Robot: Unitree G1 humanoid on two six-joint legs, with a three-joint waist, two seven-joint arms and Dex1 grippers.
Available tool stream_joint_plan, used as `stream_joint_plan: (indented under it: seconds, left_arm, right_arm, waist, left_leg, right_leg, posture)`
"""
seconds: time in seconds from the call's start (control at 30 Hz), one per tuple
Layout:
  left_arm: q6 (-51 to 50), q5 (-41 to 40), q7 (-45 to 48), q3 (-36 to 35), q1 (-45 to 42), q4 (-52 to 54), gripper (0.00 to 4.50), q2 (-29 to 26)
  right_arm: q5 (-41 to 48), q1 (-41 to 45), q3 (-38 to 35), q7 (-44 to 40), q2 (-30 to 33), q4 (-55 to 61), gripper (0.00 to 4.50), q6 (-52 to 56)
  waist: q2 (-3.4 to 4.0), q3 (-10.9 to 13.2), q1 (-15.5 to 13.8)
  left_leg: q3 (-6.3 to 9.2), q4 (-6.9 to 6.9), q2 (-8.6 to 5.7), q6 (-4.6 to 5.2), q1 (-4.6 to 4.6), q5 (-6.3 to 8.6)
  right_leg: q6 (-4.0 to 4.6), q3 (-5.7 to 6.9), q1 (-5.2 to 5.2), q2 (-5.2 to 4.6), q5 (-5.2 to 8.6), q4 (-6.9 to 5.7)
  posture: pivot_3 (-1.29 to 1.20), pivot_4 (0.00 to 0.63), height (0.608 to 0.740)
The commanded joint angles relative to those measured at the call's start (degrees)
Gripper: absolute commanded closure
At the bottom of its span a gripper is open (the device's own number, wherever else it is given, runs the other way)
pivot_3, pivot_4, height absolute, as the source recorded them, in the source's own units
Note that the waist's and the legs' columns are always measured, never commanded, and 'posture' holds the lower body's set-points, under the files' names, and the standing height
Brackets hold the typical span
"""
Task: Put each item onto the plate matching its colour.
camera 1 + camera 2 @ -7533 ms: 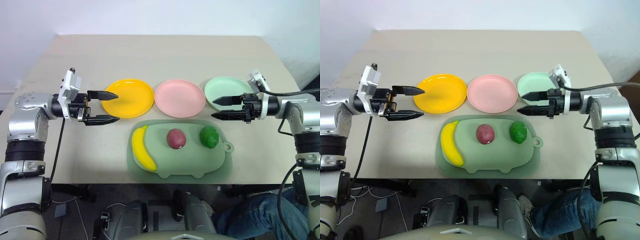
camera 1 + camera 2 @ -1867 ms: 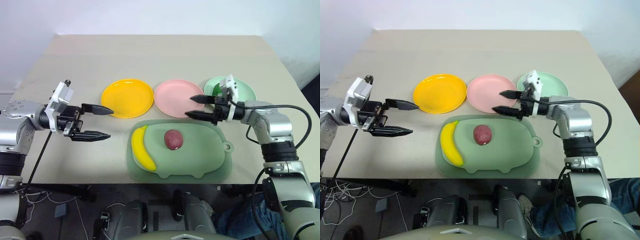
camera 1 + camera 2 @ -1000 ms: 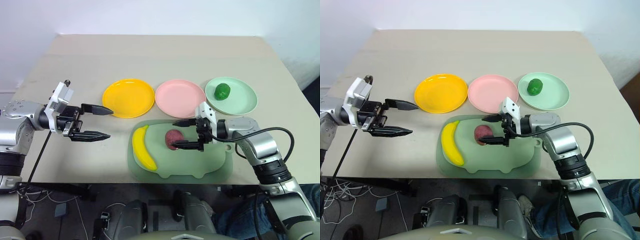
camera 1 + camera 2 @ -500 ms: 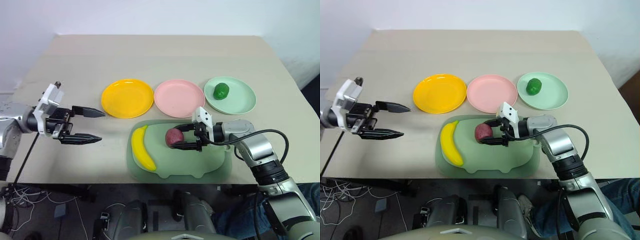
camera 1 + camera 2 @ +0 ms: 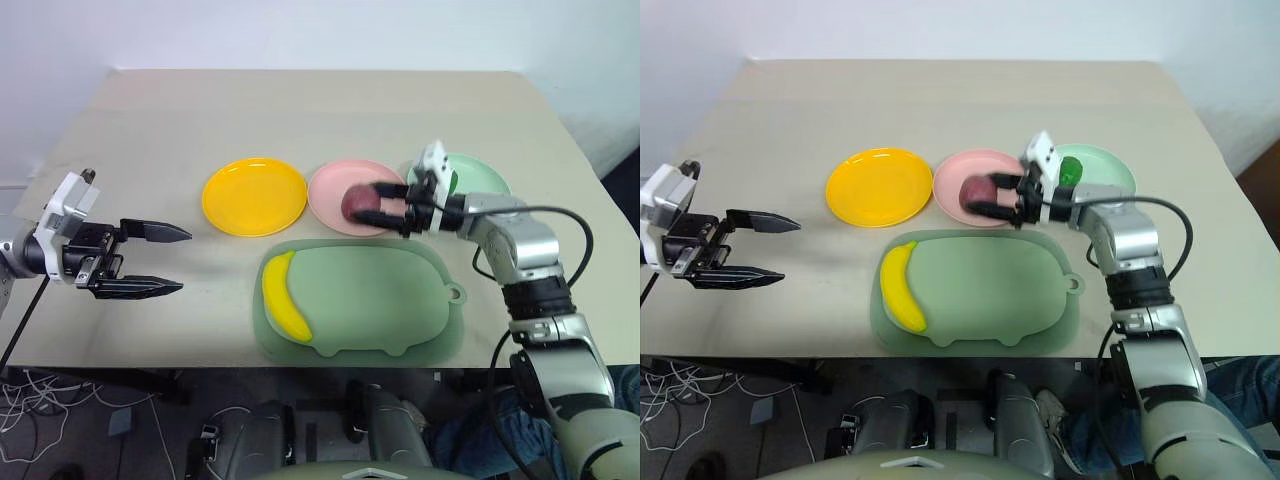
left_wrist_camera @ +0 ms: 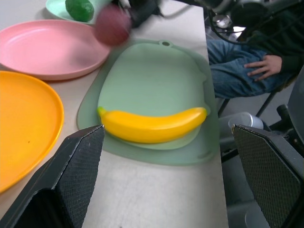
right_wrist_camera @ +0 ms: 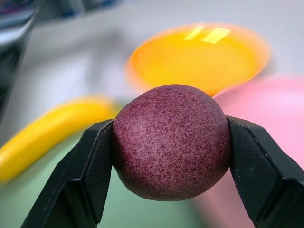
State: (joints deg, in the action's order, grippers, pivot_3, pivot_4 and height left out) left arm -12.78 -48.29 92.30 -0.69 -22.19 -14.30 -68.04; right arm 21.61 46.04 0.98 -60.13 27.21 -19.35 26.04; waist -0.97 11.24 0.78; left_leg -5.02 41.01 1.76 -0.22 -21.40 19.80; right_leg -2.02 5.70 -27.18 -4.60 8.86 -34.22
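My right gripper (image 5: 372, 204) is shut on the round dark red-purple fruit (image 5: 356, 201) and holds it in the air over the pink plate (image 5: 328, 188). The right wrist view shows the fruit (image 7: 171, 140) squeezed between both black fingers (image 7: 92, 164). A bumpy dark green fruit (image 5: 1070, 172) lies on the mint green plate (image 5: 1110, 185), partly behind that wrist. The yellow banana (image 5: 283, 297) lies on the left part of the pale green board (image 5: 380, 300). Nothing is on the orange-yellow plate (image 5: 254, 196). My left gripper (image 5: 186, 260) is open, left of the plates.
The three plates stand in a row behind the board on a beige table (image 5: 320, 110). The table's front edge runs just below the board. A person's jeans-clad legs and hand (image 6: 251, 71) are beside the table on the right.
My right gripper closed on the red-purple fruit, lifted it off the board and carried it back over the pink plate. My left gripper drifted a little to the left, still open.
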Motion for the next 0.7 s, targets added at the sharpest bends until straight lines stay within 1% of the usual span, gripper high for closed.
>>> stream_joint_plan:
  seconds: [0.03,0.13,0.2,0.27,0.33,0.37,0.43,0.53,0.57,0.63,0.7]
  left_arm:
    - [0.67,-1.12,0.2,-2.51,0.02,0.66,0.0,-0.6]
    - [0.58,-0.6,0.2,-2.52,-0.15,0.81,0.0,0.07]
    - [0.44,-0.64,0.2,-2.56,-0.13,1.02,0.0,0.13]
    - [0.48,-0.73,0.2,-2.65,-0.04,1.1,0.0,0.09]
    - [0.37,-0.79,0.2,-2.85,-0.05,1.13,0.0,0.24]
    - [0.42,-0.66,0.2,-2.82,-0.06,1.14,0.0,0.29]
    - [0.38,-0.54,0.2,-2.82,-0.22,1.09,0.0,0.53]
    - [0.48,-0.38,0.2,-2.8,-0.25,1.07,0.0,0.7]
    - [0.5,-0.39,0.2,-2.8,-0.18,1.1,0.0,0.68]
    - [0.54,-0.37,0.2,-2.73,-0.21,1.09,0.0,0.66]
    - [0.52,-0.52,0.2,-2.62,-0.21,1.13,0.0,0.59]
  right_arm:
    - [-2.07,2.98,-2.35,4.5,-1.29,-6.2,1.33,-5.42]
    - [-3.21,4.98,-2.94,7.41,-2.38,-11.9,1.33,-6.74]
    - [-3.79,5.02,-2.42,7.73,-3.12,-12.81,1.33,-7.74]
    - [-6.25,5.15,-1.31,10.34,-3.83,-14.27,1.33,-10.15]
    - [-9.26,4.52,0.48,11.02,-3.89,-15.24,1.33,-13.75]
    - [-9.37,4.61,0.27,11.37,-4.19,-15.88,1.33,-13.97]
    - [-8.93,4.43,0.44,9.49,-4.35,-15.71,1.33,-13.55]
    - [-8.09,4.66,-0.47,8.82,-4.51,-15.6,1.33,-12.35]
    - [-8.47,4.39,-0.11,8.38,-4.31,-15.14,0.61,-12.73]
    - [-8.17,4.94,-1.02,9.03,-4.5,-15.94,0.07,-12.63]
    - [-7.73,4.91,-1.12,8.02,-4.27,-15.47,0.01,-11.76]
  waist:
    - [0.0,0.0,-0.24]
    - [0.0,0.0,-0.14]
    - [0.01,0.01,-0.09]
    - [0.01,0.01,0.03]
    - [0.02,0.01,0.17]
    - [0.01,0.01,0.19]
    - [0.02,0.01,0.18]
    - [0.02,0.01,0.17]
    - [0.02,0.01,0.11]
    - [0.02,0.01,0.05]
    - [0.02,0.01,0.05]
  left_leg:
    - [0.03,0.0,0.0,0.0,-0.02,0.0]
    - [-0.02,0.0,-0.02,-0.03,-0.03,-0.02]
    - [-0.01,0.0,-0.02,-0.11,-0.03,-0.06]
    - [-0.02,-0.01,-0.01,-0.12,-0.04,-0.07]
    - [-0.02,-0.02,-0.01,-0.13,-0.03,-0.07]
    - [-0.02,-0.03,-0.01,-0.13,-0.03,-0.07]
    - [-0.02,-0.04,0.0,-0.13,-0.03,-0.07]
    - [-0.02,-0.03,0.0,-0.13,-0.03,-0.07]
    - [-0.02,-0.03,0.0,-0.13,-0.03,-0.07]
    - [-0.01,-0.03,0.0,-0.13,-0.03,-0.07]
    - [-0.01,-0.03,0.0,-0.12,-0.03,-0.07]
  right_leg:
    - [0.0,0.01,0.02,0.0,0.0,0.0]
    - [-0.01,0.0,0.02,-0.04,-0.01,0.01]
    - [-0.01,0.0,0.01,-0.04,-0.01,0.01]
    - [-0.01,0.0,0.0,-0.03,-0.01,0.01]
    - [-0.01,0.0,0.0,-0.02,-0.01,0.0]
    - [-0.01,-0.01,-0.01,-0.02,-0.01,0.0]
    - [-0.01,-0.01,-0.01,-0.01,0.0,0.0]
    - [-0.01,-0.01,-0.01,-0.01,-0.01,0.0]
    - [-0.01,-0.01,-0.01,-0.01,-0.01,0.0]
    - [-0.01,-0.01,-0.01,-0.02,-0.01,0.0]
    - [-0.01,-0.01,0.0,-0.02,-0.01,0.0]
  posture:
    - [0.0,0.15,0.74]
    - [0.0,0.15,0.74]
    - [0.0,0.15,0.74]
    - [0.0,0.15,0.74]
    - [0.0,0.15,0.74]
    - [0.0,0.15,0.74]
    - [0.0,0.15,0.74]
    - [0.0,0.15,0.74]
    - [0.0,0.15,0.74]
    - [0.0,0.15,0.74]
    - [0.0,0.15,0.74]
